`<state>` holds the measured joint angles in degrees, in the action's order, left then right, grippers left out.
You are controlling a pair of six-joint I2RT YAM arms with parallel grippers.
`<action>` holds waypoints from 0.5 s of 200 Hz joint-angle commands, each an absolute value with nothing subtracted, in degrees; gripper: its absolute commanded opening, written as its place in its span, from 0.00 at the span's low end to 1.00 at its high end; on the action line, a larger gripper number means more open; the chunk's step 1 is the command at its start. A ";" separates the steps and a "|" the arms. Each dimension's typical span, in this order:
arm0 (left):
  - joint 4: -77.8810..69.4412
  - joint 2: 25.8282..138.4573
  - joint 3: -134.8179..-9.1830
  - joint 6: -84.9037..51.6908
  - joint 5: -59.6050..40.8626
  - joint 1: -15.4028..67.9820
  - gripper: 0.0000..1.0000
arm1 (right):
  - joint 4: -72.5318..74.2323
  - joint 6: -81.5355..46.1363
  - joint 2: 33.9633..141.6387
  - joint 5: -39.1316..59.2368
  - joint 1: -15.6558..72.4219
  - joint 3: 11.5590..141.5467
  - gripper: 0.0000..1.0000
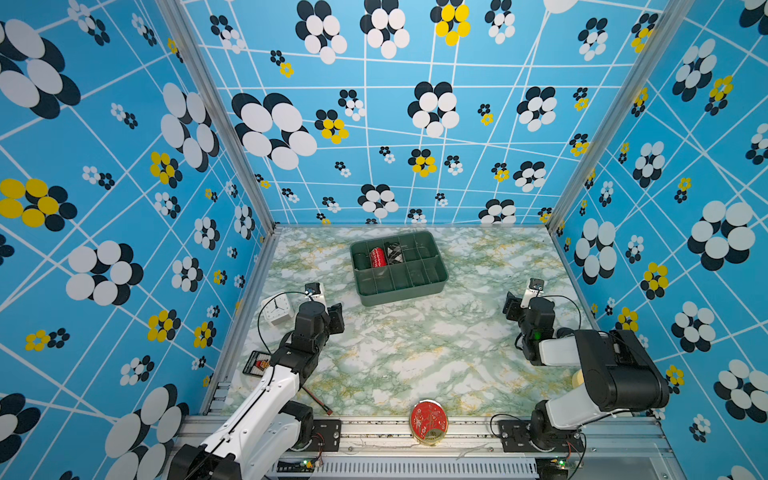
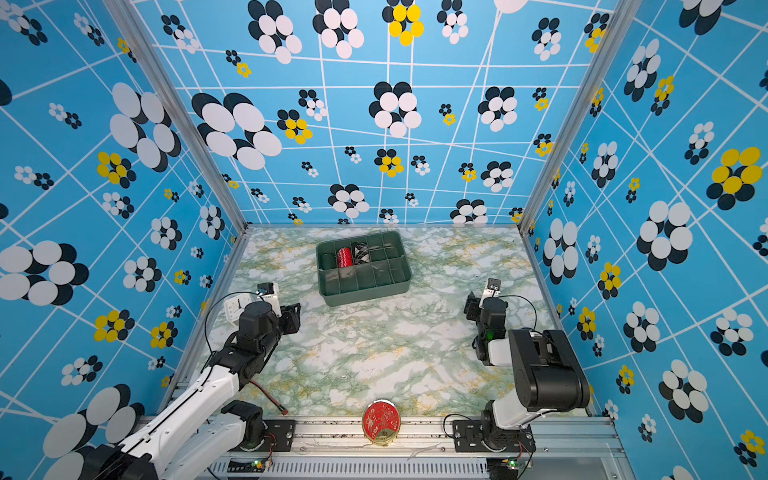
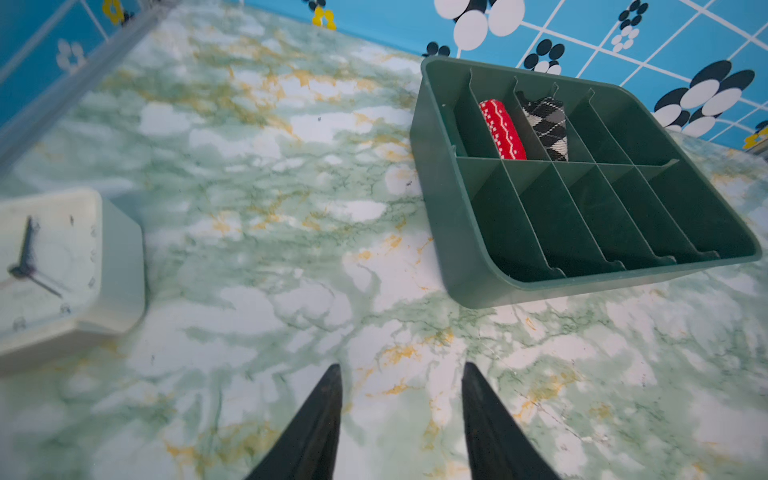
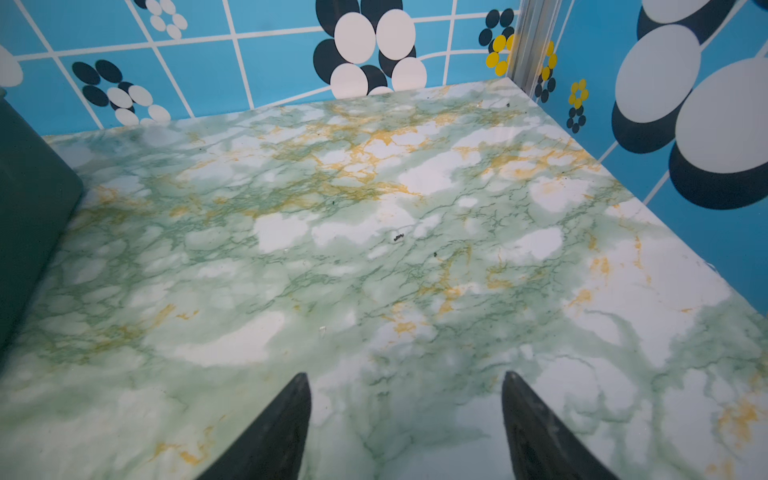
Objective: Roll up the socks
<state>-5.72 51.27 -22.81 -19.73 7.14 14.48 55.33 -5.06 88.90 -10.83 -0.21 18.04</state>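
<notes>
The socks sit as one black, grey and white argyle roll in the back row of the green divided tray, third compartment from the left. The left wrist view shows the socks beside a red roll. My left gripper hovers over bare table, short of the tray's front left corner, jaws apart and empty. My right gripper is open and empty over the table, to the right of the tray.
A red roll and a dark green roll fill the compartments to the left of the socks. A white clock stands by my left arm. A card, a red-tipped stick and a round red tin lie near the front edge.
</notes>
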 commanded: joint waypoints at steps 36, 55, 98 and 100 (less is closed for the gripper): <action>-15.29 56.13 -23.45 -13.19 14.52 9.41 0.94 | 58.27 -4.14 89.30 -9.89 -0.53 19.31 0.75; -9.89 57.46 -26.23 -10.72 16.85 8.79 0.99 | 57.37 -4.04 89.30 -9.49 -0.48 19.84 0.75; -14.09 53.06 -19.31 -8.08 19.47 7.96 0.99 | 56.51 -3.96 89.20 -9.41 -0.53 20.28 0.75; -14.93 52.73 -18.67 -8.13 19.46 7.86 0.99 | 56.51 -3.96 89.16 -9.40 -0.53 20.23 0.75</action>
<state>-11.05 55.77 -23.46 -10.66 16.45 8.93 57.25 -4.84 88.90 -10.09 -0.21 19.09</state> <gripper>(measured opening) 0.990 0.751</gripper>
